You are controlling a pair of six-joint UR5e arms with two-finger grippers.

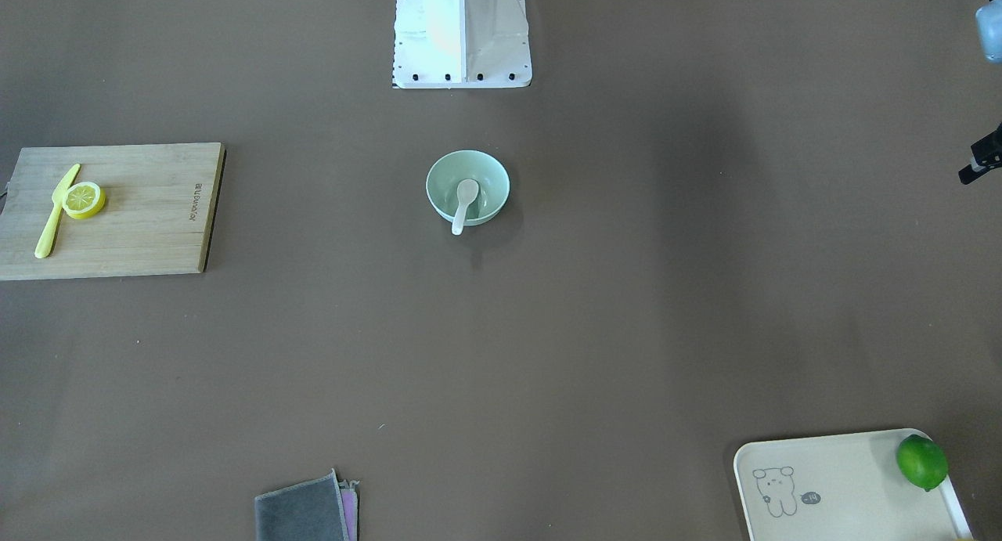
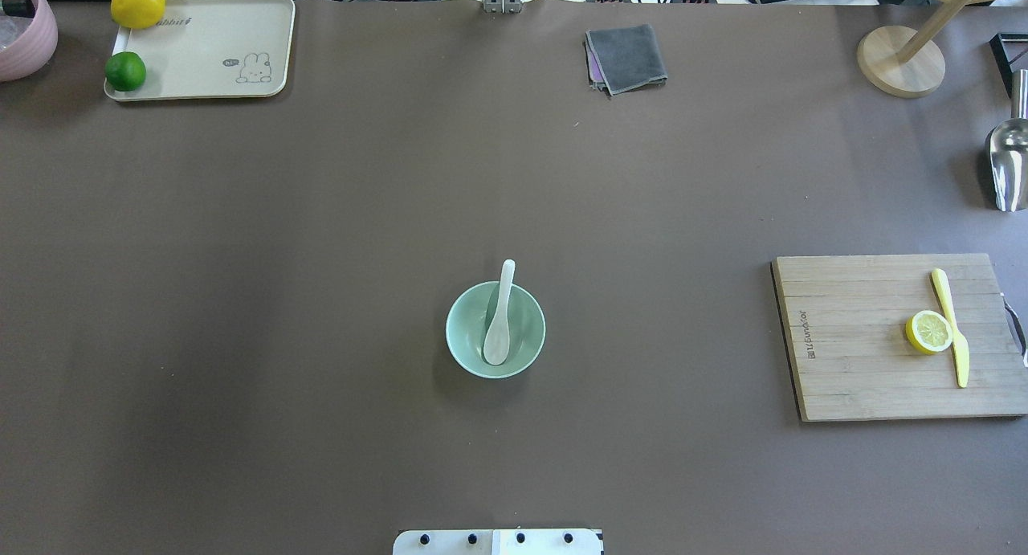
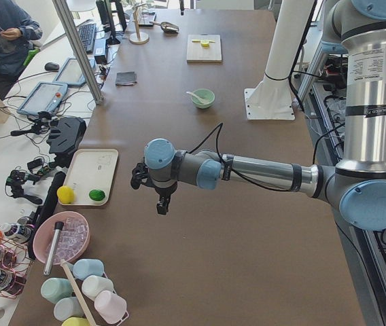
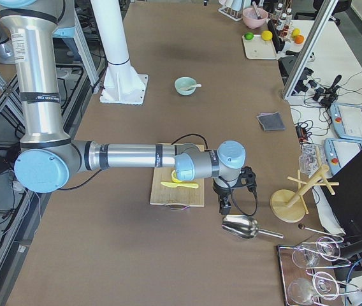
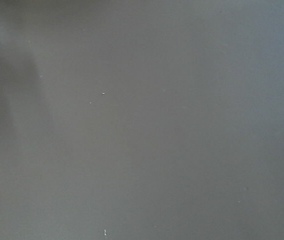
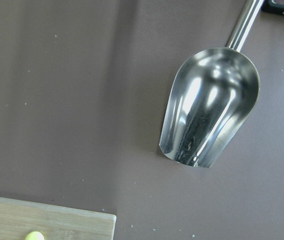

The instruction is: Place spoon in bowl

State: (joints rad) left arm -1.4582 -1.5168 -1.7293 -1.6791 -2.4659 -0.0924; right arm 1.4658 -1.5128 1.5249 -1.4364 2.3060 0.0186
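The white spoon (image 2: 499, 322) lies in the mint-green bowl (image 2: 462, 330) at the table's middle, scoop down inside, handle leaning over the far rim. Both also show in the front view: spoon (image 1: 463, 204), bowl (image 1: 438, 173). My left gripper (image 3: 160, 204) hangs over bare table near the tray, far from the bowl; only a dark edge of it shows in the front view (image 1: 980, 161). My right gripper (image 4: 224, 205) hangs past the cutting board, above a metal scoop. I cannot tell whether either is open or shut. Neither holds anything that I can see.
A wooden cutting board (image 2: 867, 362) with a yellow-green knife (image 2: 952, 330) and a lemon slice (image 2: 929, 332) lies on the right. A metal scoop (image 6: 209, 107), a cream tray (image 2: 201, 49) with lime and lemon, and a grey cloth (image 2: 626, 57) lie around the table's edges.
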